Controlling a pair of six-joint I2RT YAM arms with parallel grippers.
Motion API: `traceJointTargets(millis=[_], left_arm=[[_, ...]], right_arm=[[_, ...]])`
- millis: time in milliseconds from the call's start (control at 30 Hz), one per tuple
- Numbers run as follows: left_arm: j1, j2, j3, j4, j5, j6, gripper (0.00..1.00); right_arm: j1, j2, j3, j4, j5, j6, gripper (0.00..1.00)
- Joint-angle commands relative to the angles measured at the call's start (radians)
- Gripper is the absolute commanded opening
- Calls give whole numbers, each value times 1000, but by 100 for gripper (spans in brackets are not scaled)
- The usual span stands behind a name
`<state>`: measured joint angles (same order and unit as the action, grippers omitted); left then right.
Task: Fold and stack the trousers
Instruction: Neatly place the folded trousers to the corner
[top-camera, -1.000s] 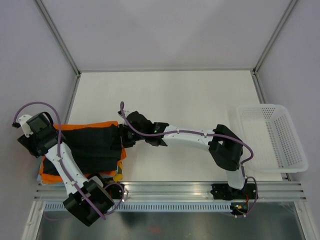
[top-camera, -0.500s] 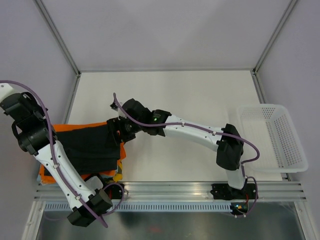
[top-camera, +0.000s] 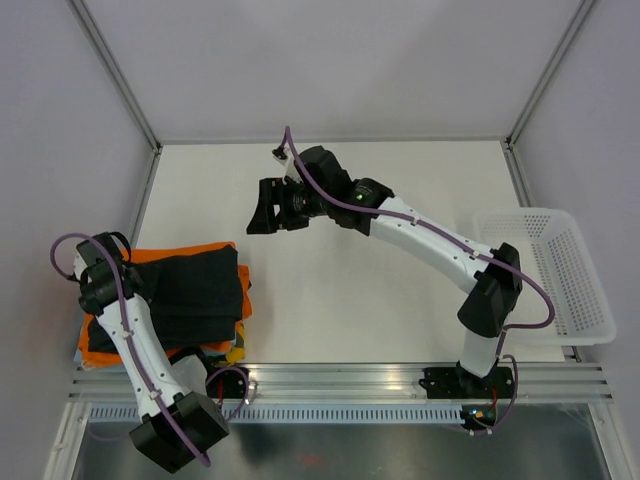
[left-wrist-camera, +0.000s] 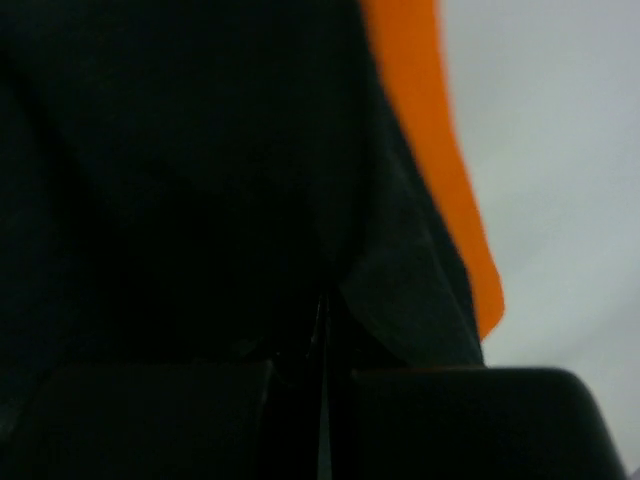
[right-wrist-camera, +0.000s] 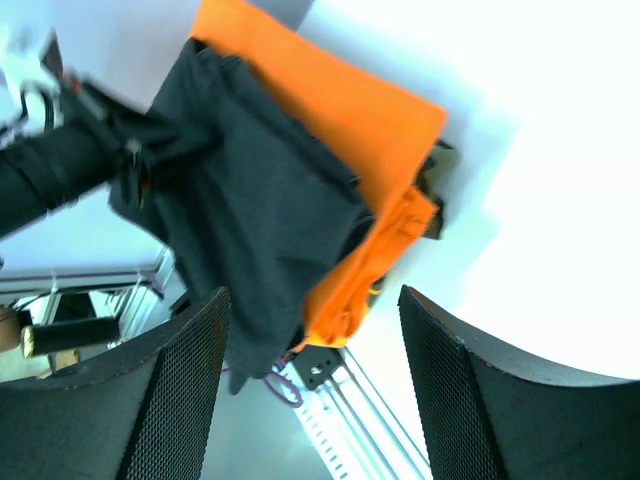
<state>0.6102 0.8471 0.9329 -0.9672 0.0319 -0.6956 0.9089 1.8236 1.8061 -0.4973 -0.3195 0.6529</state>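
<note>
Looking top-down: white desk (top-camera: 380, 300) fills the middle of the frame. Trousers (top-camera: 195, 290) are folded into a black rectangle at lower left of the frame, lying on top of the orange garment (top-camera: 175, 250). Orange shows as a band along the stack's upper edge and at its lower-left corner. Stack sits at the desk's left side, near the front rail. Other cloth edges (top-camera: 236, 350) peek out under the orange at the stack's lower right.

White mesh basket (top-camera: 525, 213) is at the right edge of the frame, well apart from the stack.

Left arm (top-camera: 135, 345) bends over the stack's left end. Left fingers (left-wrist-camera: 470, 420) are pressed together, only a thin slit between them, right up against the black cloth. Can't tell if any cloth is nipped in.

Right arm (top-camera: 430, 235) reaches to upper centre of the frame, off the stack. Right fingers (right-wrist-camera: 480, 390) are spread wide, nothing between them. Wrist view looks past them at trousers on orange.
</note>
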Motion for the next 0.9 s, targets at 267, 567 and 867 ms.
traceJointTargets(millis=[267, 567, 867], left_arm=[[0, -17, 95, -491, -609, -562, 2], [-1, -32, 107, -573, -580, -493, 2], [0, 30, 86, -571, -500, -483, 2]], right_arm=[[-19, 14, 18, -83, -19, -58, 74], [-45, 40, 44, -101, -16, -65, 74], [-71, 39, 39, -124, 10, -76, 75]])
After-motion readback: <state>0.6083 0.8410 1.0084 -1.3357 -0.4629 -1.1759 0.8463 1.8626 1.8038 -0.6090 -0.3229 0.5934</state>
